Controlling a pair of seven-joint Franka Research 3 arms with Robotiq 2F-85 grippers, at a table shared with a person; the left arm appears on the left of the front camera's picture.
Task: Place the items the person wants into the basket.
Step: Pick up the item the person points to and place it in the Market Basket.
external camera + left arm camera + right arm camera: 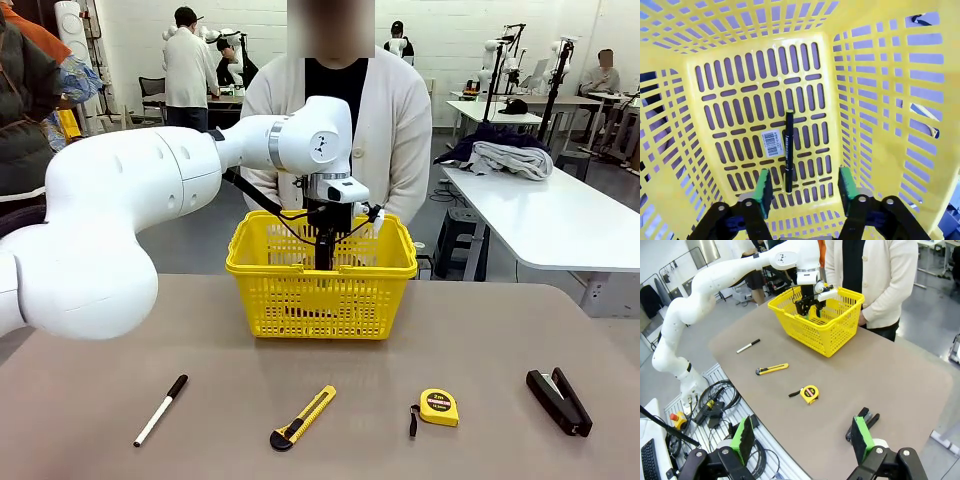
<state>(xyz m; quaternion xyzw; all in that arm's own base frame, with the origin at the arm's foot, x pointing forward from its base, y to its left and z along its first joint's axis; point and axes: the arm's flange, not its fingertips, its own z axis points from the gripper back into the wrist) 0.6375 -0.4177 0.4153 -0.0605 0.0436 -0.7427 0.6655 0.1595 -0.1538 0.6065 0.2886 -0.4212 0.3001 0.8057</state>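
Note:
The yellow lattice basket (320, 268) stands at the table's far side in front of the person (400, 130). My left gripper (322, 250) hangs inside it, jaws open and empty. In the left wrist view the slim black pen (788, 150) lies flat on the basket (880, 100) floor beside a barcode sticker, below the gripper (802, 182). On the near table lie the white marker (161, 410) with a black cap and the round yellow tape measure (438, 407). My right gripper (802, 437) is open and empty above the table's near right edge, far from the basket (830, 330).
A yellow-and-black utility knife (303, 417) lies between marker and tape measure. A black stapler (559, 401) rests at the near right, well below and ahead of my right gripper. Bare tabletop (200, 340) stretches between the basket and the row of tools. Cables lie on the floor (715, 400) beyond the table's edge.

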